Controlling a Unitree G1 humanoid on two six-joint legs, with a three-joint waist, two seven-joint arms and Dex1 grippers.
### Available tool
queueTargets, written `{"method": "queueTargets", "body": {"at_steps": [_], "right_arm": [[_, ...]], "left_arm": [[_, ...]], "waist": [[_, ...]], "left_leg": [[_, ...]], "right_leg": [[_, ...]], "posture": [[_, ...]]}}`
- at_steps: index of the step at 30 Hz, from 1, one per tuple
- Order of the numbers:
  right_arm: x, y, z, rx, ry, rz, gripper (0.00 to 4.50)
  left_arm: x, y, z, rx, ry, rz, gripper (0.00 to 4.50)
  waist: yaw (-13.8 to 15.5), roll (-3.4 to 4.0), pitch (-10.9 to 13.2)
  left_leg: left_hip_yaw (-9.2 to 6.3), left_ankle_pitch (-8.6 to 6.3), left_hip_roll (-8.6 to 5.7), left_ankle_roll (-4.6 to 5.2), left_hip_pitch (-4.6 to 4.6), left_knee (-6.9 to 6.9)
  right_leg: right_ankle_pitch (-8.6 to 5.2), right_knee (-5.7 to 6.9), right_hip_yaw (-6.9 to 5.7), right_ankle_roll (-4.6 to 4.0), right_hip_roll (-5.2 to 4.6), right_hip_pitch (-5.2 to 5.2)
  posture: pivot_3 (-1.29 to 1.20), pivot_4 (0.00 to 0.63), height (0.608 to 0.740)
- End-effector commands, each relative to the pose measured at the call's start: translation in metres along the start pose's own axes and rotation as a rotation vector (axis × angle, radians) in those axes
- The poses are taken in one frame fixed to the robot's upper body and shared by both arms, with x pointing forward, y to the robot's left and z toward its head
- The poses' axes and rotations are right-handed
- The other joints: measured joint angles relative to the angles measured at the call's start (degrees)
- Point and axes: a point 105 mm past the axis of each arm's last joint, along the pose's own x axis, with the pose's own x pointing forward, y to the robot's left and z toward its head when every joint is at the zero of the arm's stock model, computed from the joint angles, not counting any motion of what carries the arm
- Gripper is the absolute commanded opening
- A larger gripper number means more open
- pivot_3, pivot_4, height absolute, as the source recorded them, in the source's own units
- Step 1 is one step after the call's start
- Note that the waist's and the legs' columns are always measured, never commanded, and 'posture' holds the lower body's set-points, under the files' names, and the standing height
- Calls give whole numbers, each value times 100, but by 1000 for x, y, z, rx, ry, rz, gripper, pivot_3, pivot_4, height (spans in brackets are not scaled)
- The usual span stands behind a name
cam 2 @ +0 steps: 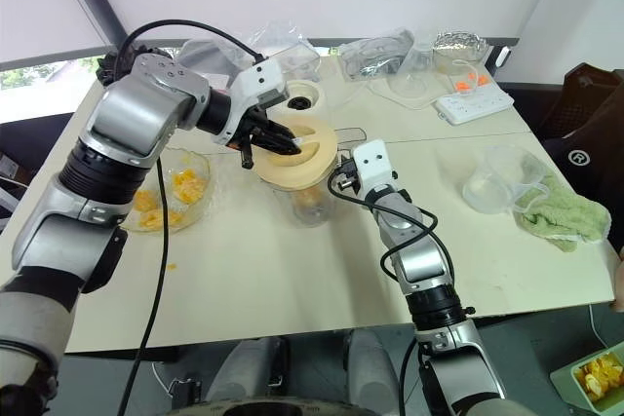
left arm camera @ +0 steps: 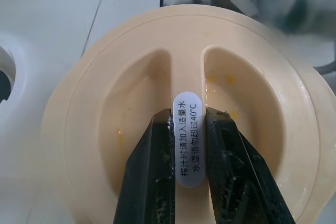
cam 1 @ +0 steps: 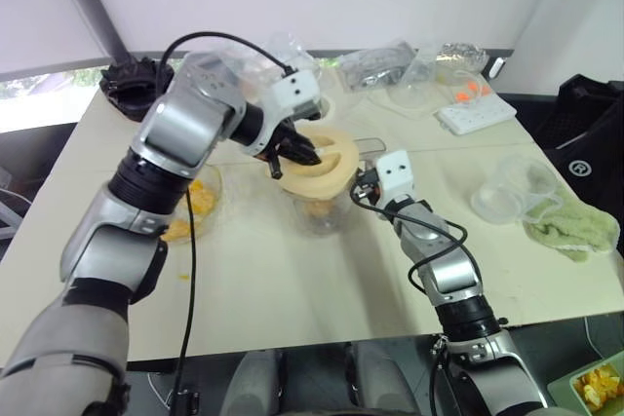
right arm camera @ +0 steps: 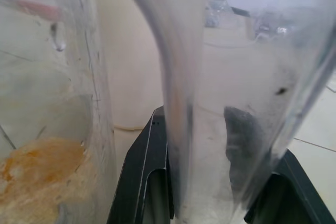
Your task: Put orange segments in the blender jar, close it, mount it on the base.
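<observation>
Left gripper (left arm camera: 189, 129): jaws pinched shut on the central ridge of the cream lid (cam 1: 317, 165), lid sitting slightly tilted on the mouth of the blender jar (cam 1: 320, 211), apparently not yet seated flat. Right gripper (right arm camera: 210, 145): jaws partly closed around the clear side handle (right arm camera: 184, 77) of the jar, holding it up from the side. Inside the jar, orange segments (cam 2: 310, 199) visible low through the clear wall, with pulp smears at the bottom. Jar held above the bench (cam 1: 292, 280), near its middle. Glass bowl (cam 2: 171, 197) to the jar's left, holding further orange pieces. Base (cam 2: 302, 96) behind the jar, slightly left, white with a dark coupling on top, unoccupied. Clear beaker (cam 2: 502, 180) and green cloth (cam 2: 570, 216) well to the jar's right; power strip (cam 2: 473, 101) behind and right. Progress, as judged: loading done or nearly so; closing in hand; lid seating and mounting on the base remaining.
</observation>
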Motion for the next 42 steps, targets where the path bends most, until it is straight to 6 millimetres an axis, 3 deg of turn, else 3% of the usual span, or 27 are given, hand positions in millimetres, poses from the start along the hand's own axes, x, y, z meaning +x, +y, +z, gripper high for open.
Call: {"method": "queueTargets", "body": {"at_steps": [1, 9, 17, 18, 25, 27, 31, 37, 42], "right_arm": [[-7, -34, 18, -67, -78, -133, 900], [-5, -34, 16, -62, -73, -122, 900], [-5, -34, 14, -61, -68, -115, 900], [-5, -35, 13, -61, -66, -115, 900], [-7, -33, 2, -43, -39, -111, 900], [-9, -34, 0, -36, -33, -112, 900], [-16, -40, 3, -23, -34, -125, 900], [-33, -67, 41, 14, -69, -205, 900], [-41, -98, 81, 13, -109, -259, 900]], "left_arm": [[9, 21, -50, -250, 165, 137, 230], [1, 20, -21, -234, 58, 119, 230], [-18, 18, 22, -155, -170, 108, 4258], [-21, 17, 27, -157, -200, 106, 4436], [-64, 19, 79, -232, -535, 89, 4436], [-77, 23, 86, -249, -613, 115, 4436], [-90, 25, 66, -243, -639, 173, 4436], [-80, -4, -25, -112, -465, 242, 4436], [-71, -20, -63, -144, -415, 296, 4436]], "waist": [[2, 0, 0], [-6, 1, 1], [-26, -10, 11], [-27, -9, 11], [-47, -17, 18], [-54, -17, 18], [-83, -12, 16], [-168, -17, 27], [-118, -31, 41]], "left_leg": [[0, 0, -2, 0, -1, 0], [-13, -1, -9, 0, -15, -7], [-11, 0, -9, 0, -56, -10], [-10, 0, -9, 0, -63, -11], [2, 0, -19, 0, -115, -16], [2, 0, -20, 0, -116, -15], [3, 0, -20, 0, -111, -21], [-11, 1, -4, -3, -117, -29], [-7, 13, -7, -24, -151, -25]], "right_leg": [[-1, 0, 0, 1, -3, 0], [-9, -5, 0, 14, -12, -12], [-7, -4, 1, 12, -10, -56], [-4, -3, 1, 8, -10, -63], [13, 10, -1, 6, -4, -123], [18, 9, -2, 16, -3, -124], [19, 9, -1, 17, -4, -124], [19, 17, 5, 12, -9, -136], [16, 11, 5, -17, -20, -169]], "posture": [[0, 150, 740], [0, 150, 740], [0, 150, 740], [0, 150, 740], [0, 150, 740], [0, 150, 740], [0, 150, 740], [0, 150, 740], [0, 150, 740]]}}
